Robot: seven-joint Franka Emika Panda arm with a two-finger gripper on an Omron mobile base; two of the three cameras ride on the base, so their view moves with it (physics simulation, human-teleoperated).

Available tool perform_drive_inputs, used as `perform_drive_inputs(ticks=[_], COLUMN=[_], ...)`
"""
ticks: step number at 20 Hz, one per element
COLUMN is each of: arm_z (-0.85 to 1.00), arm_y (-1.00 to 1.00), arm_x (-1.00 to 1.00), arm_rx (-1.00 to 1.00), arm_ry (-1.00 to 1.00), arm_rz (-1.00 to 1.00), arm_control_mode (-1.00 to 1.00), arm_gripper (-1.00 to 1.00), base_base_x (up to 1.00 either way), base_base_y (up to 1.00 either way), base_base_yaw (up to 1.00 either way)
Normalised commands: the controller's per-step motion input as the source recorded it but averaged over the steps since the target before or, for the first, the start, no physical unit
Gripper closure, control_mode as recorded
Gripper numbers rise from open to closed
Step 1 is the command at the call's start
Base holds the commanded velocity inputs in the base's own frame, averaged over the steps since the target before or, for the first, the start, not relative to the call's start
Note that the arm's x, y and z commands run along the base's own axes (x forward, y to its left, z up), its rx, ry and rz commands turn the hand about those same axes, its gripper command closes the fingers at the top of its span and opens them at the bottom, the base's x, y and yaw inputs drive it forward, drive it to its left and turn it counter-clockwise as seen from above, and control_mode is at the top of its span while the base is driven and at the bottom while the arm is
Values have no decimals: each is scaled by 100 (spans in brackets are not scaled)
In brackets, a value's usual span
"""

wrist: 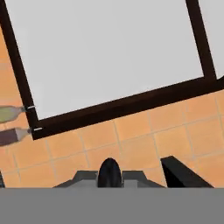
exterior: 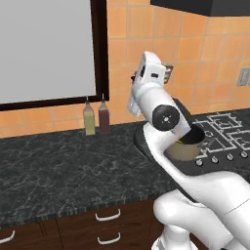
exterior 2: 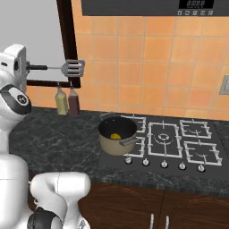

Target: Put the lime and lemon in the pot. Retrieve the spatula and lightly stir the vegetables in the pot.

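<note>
The pot (exterior 2: 117,138), tan-sided with a dark inside, stands on the stove's front left burner. A small yellow fruit (exterior 2: 116,136) lies in it; I cannot tell whether it is the lemon or the lime. My gripper (exterior 2: 30,67) is high up to the left of the pot, in front of the window, and shut on the spatula's thin black handle. The spatula (exterior 2: 71,68) points level to the right, its silver slotted head toward the tiled wall. From the left base, the pot (exterior: 188,149) sits half hidden behind my arm, and the spatula head (exterior: 169,73) peeks out beside the hand.
Two bottles (exterior 2: 61,102) (exterior 2: 74,103) stand against the wall under the dark-framed window (exterior 2: 67,40). The stove (exterior 2: 179,143) with its knobs runs to the right of the pot. A range hood (exterior 2: 156,6) hangs above. Dark counter (exterior: 58,161) stretches left.
</note>
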Motion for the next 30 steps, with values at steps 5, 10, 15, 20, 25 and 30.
perform_drive_inputs(ticks=[5, 10, 15, 20, 25, 30], arm_z=[21, -71, -39, -20, -9, -9], arm_y=[-73, -86, -77, -58, -45, -22], arm_x=[2, 75, 58, 28, 9, 19], arm_rx=[100, 90, 82, 46, 31, 8], arm_ry=[40, 21, 0, 3, 31, 31], arm_rz=[-16, -5, -1, -31, -39, -25], arm_control_mode=[-100, -100, -100, -100, -100, -100], arm_gripper=[100, 100, 100, 100, 100, 100], base_base_x=[0, 0, 0, 0, 0, 0], base_base_y=[0, 0, 0, 0, 0, 0], base_base_yaw=[0, 0, 0, 0, 0, 0])
